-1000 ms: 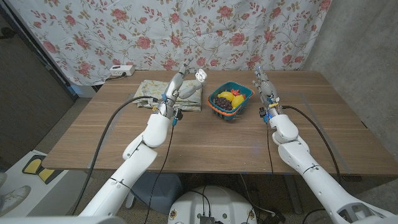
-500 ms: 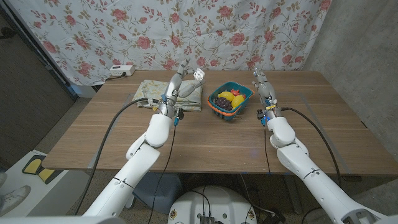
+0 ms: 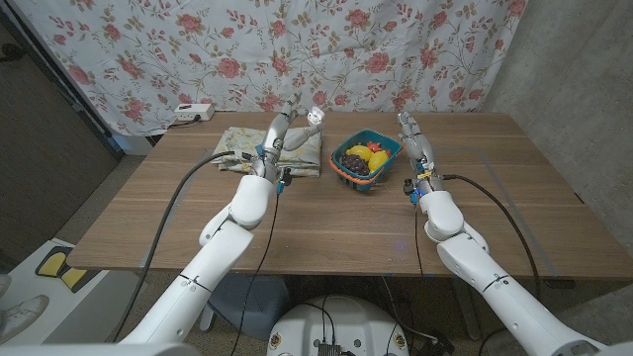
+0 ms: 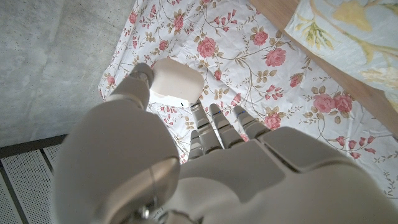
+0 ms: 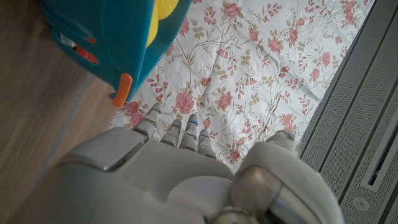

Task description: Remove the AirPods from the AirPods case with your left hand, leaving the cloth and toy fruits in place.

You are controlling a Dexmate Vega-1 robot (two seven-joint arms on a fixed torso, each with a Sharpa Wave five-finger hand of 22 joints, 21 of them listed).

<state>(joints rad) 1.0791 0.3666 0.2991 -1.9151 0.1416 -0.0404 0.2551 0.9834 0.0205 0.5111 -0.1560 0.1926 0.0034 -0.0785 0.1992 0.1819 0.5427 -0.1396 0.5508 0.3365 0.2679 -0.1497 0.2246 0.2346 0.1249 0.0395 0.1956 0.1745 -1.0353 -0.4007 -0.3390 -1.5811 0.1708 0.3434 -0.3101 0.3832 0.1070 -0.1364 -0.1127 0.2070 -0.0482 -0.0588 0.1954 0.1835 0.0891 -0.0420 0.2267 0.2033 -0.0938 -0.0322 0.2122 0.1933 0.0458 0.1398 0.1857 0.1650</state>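
Note:
My left hand is raised over the far end of the folded floral cloth and pinches the white AirPods case between thumb and fingers. In the left wrist view the case sits at the fingertips, off the table, with the curtain beyond it. Whether the lid is up, and the earbuds themselves, I cannot make out. My right hand stands just right of the teal basket of toy fruits, fingers straight, holding nothing.
The basket's wall with a yellow fruit shows close to my right hand. A floral curtain hangs behind the wooden table. A white power strip lies at the far left edge.
My left hand has shifted the case slightly. The right hand has edged a little toward the basket.

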